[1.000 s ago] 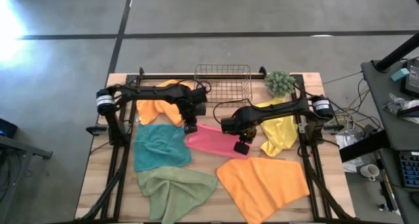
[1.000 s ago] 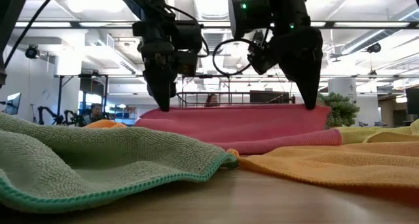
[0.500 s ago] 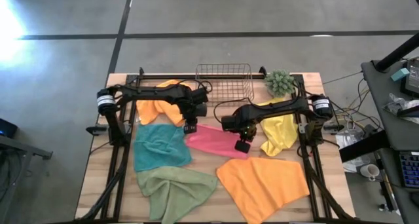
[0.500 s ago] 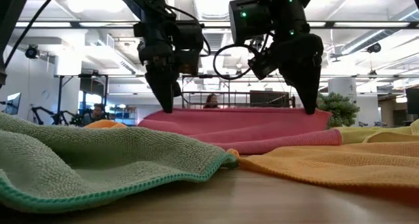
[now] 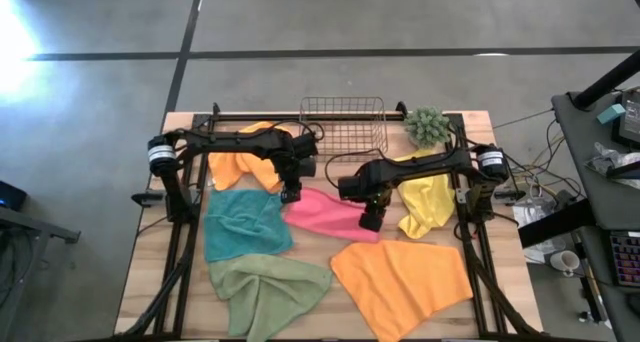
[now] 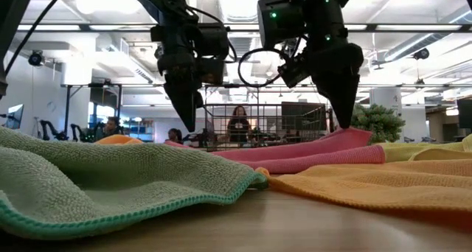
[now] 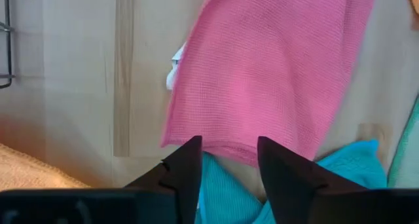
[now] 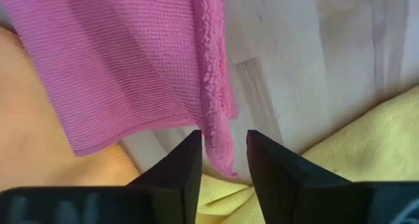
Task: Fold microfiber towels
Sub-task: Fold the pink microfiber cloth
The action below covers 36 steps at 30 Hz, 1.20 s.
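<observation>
The pink towel (image 5: pixel 325 212) lies in the middle of the table. One end rests partly on the teal towel (image 5: pixel 243 222). My left gripper (image 5: pixel 291 195) hangs open just above that end (image 7: pixel 216 145), fingers pointing down and clear of the cloth. My right gripper (image 5: pixel 370 223) stands open over the other end, where a fuzzy hem (image 8: pixel 213 119) runs up between its fingers. In the low view that end (image 6: pixel 346 136) still stands a little raised under the right gripper (image 6: pixel 343 125), while the end under the left gripper (image 6: pixel 188 127) lies flat. My right gripper stands with its fingers, pointing down, on either side of the pink towel's raised hem corner (image 8: pixel 222 160). I cannot tell whether a finger still touches the cloth. My left gripper touches nothing.
A sage green towel (image 5: pixel 265 287) and an orange towel (image 5: pixel 400 277) lie at the near edge. Another orange towel (image 5: pixel 245 162) lies under the left arm and a yellow towel (image 5: pixel 428 202) under the right. The wire basket (image 5: pixel 342 100) and a green plant (image 5: pixel 428 127) stand at the far edge.
Both grippers have opened and let go of the pink towel's upper edge without moving away. The towel, held up taut between them before, has dropped. Its left end has fallen flat, and its right end has sagged but stays slightly raised.
</observation>
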Each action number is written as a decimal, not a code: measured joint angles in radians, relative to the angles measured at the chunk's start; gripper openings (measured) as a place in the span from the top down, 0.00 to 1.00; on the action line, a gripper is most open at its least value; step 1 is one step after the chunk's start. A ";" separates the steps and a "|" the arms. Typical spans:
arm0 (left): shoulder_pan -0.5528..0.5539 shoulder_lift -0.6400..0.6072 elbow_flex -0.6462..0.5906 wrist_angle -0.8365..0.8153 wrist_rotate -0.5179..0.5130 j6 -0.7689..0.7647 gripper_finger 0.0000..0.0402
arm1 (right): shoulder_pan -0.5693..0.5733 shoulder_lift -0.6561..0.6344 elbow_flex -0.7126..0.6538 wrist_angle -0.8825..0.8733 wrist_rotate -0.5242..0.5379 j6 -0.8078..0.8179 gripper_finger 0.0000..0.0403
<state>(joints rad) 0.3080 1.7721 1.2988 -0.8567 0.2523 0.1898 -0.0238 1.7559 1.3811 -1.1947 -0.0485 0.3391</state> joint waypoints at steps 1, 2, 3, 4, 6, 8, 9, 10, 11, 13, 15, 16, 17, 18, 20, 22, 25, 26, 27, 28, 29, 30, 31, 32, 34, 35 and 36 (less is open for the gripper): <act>0.000 -0.001 0.001 -0.002 0.000 0.000 0.66 | -0.003 -0.003 0.002 0.000 0.002 -0.004 0.70; 0.000 -0.001 0.007 -0.007 0.000 -0.001 0.66 | -0.007 -0.007 0.002 0.000 0.005 -0.008 0.70; 0.000 -0.001 0.014 -0.008 0.000 -0.002 0.66 | -0.011 -0.013 0.003 -0.002 0.005 -0.007 0.69; 0.000 -0.002 0.023 -0.009 0.000 -0.002 0.66 | -0.017 -0.020 0.005 -0.002 0.010 -0.006 0.69; 0.000 -0.008 0.047 -0.012 0.000 -0.002 0.66 | -0.027 -0.040 0.010 -0.001 0.023 0.000 0.69; 0.000 -0.017 0.069 -0.015 0.000 -0.002 0.66 | -0.037 -0.060 0.018 0.000 0.025 0.001 0.69; 0.000 -0.022 0.078 -0.015 0.000 -0.002 0.66 | -0.040 -0.072 0.021 0.003 0.026 0.003 0.69; 0.000 -0.026 0.087 -0.015 0.000 -0.002 0.66 | -0.041 -0.083 0.022 0.003 0.025 0.010 0.69; 0.000 -0.033 0.092 -0.014 0.000 -0.007 0.66 | -0.041 -0.095 0.023 0.002 0.025 0.023 0.68; -0.002 -0.049 0.094 -0.017 0.000 -0.030 0.66 | -0.041 -0.119 0.023 0.002 0.022 0.064 0.67; -0.004 -0.065 0.093 -0.016 0.001 -0.052 0.66 | -0.035 -0.145 0.022 0.002 0.009 0.105 0.66; -0.004 -0.075 0.087 -0.016 0.000 -0.055 0.66 | -0.030 -0.156 0.020 0.004 0.003 0.131 0.65; -0.005 -0.085 0.083 -0.021 0.000 -0.061 0.66 | -0.024 -0.167 0.016 0.007 0.000 0.150 0.64; -0.006 -0.091 0.082 -0.022 0.000 -0.073 0.66 | -0.015 -0.174 0.011 0.008 -0.003 0.173 0.64; -0.009 -0.108 0.082 -0.022 0.000 -0.080 0.66 | 0.006 -0.182 -0.003 0.008 -0.004 0.206 0.62; -0.019 -0.125 0.081 -0.025 0.000 -0.083 0.66 | 0.029 -0.186 -0.021 0.012 -0.004 0.253 0.61; -0.033 -0.141 0.080 -0.024 0.001 -0.109 0.66 | 0.067 -0.186 -0.060 0.032 -0.004 0.323 0.59; -0.038 -0.145 0.079 -0.023 0.000 -0.113 0.66 | 0.078 -0.186 -0.075 0.037 -0.004 0.348 0.59; -0.041 -0.151 0.075 -0.022 0.000 -0.113 0.66 | 0.088 -0.186 -0.089 0.039 -0.004 0.370 0.58; -0.045 -0.156 0.070 -0.023 0.000 -0.114 0.66 | 0.099 -0.186 -0.103 0.044 -0.005 0.393 0.58; -0.048 -0.159 0.066 -0.023 0.000 -0.114 0.66 | 0.106 -0.187 -0.119 0.059 -0.005 0.414 0.58; -0.050 -0.163 0.061 -0.018 0.000 -0.114 0.66 | 0.113 -0.192 -0.138 0.081 -0.005 0.433 0.58; -0.051 -0.169 0.051 -0.016 -0.001 -0.118 0.66 | 0.120 -0.195 -0.157 0.103 -0.005 0.452 0.58; -0.052 -0.174 0.039 -0.018 -0.005 -0.127 0.66 | 0.127 -0.200 -0.178 0.128 -0.006 0.469 0.59; -0.052 -0.191 0.011 -0.017 -0.014 -0.132 0.66 | 0.139 -0.217 -0.221 0.182 -0.013 0.503 0.59; -0.052 -0.201 -0.003 -0.017 -0.020 -0.133 0.66 | 0.146 -0.228 -0.243 0.201 -0.014 0.524 0.60; -0.052 -0.210 -0.015 -0.018 -0.023 -0.135 0.66 | 0.150 -0.242 -0.267 0.219 -0.020 0.545 0.60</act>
<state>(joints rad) 0.2562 1.5620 1.2841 -0.8749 0.2298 0.0549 0.1258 1.5140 1.1143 -0.9753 -0.0680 0.8841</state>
